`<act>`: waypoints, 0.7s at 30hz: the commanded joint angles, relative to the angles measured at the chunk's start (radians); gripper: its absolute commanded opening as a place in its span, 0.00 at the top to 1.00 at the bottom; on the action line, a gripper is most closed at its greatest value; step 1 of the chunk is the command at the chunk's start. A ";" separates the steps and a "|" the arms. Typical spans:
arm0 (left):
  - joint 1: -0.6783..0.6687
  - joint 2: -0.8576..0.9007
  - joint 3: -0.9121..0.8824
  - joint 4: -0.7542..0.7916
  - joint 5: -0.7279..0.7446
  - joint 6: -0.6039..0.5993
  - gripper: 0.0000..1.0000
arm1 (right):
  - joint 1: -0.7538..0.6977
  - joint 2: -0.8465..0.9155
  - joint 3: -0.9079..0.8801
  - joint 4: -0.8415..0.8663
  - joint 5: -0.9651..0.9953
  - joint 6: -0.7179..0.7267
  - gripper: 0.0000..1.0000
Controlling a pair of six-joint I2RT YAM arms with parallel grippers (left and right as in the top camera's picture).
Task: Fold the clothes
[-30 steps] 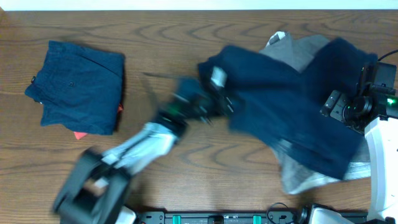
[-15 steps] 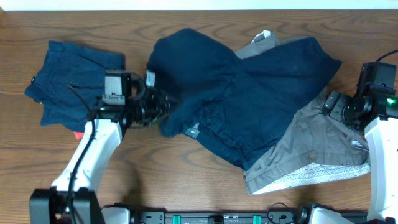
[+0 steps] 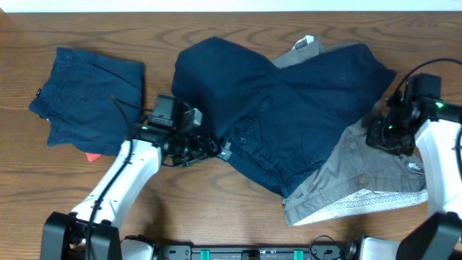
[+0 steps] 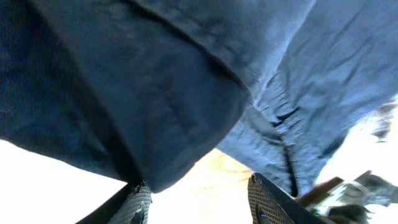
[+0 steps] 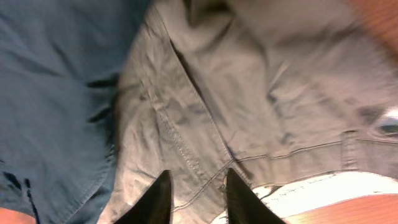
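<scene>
A dark navy pair of shorts [image 3: 289, 115] lies spread out across the middle of the table, over a light grey garment [image 3: 368, 173] at the right. A folded navy garment [image 3: 86, 97] sits at the far left. My left gripper [image 3: 206, 148] is open at the lower-left hem of the spread navy shorts; in the left wrist view the jaws [image 4: 202, 202] are apart, with the navy hem [image 4: 180, 143] just above them and not held. My right gripper [image 3: 382, 133] hovers over the grey garment, its jaws [image 5: 198, 196] open above a grey seam [image 5: 205, 137].
A small red-orange item [image 3: 92, 156] peeks from under the folded navy garment. A grey waistband with a white label [image 3: 307, 43] sticks out behind the shorts. The wooden table [image 3: 216, 209] shows along the front edge.
The navy shorts were dragged left, uncovering the grey garment. My left gripper then moved right to the shorts' lower-left hem. My right gripper shifted left onto the grey garment.
</scene>
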 commanded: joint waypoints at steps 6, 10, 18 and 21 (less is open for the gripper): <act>-0.164 -0.014 0.011 0.032 -0.248 -0.025 0.50 | 0.004 0.074 -0.159 0.111 -0.118 -0.003 0.80; -0.146 -0.053 0.031 0.027 -0.319 -0.025 0.57 | 0.004 0.087 -0.228 0.206 -0.133 -0.003 0.79; -0.105 -0.185 0.133 0.111 -0.424 -0.036 0.57 | 0.007 0.092 -0.389 0.518 -0.285 -0.030 0.78; -0.132 -0.182 0.132 0.124 -0.349 -0.065 0.57 | 0.010 0.094 -0.429 0.643 -0.289 -0.033 0.79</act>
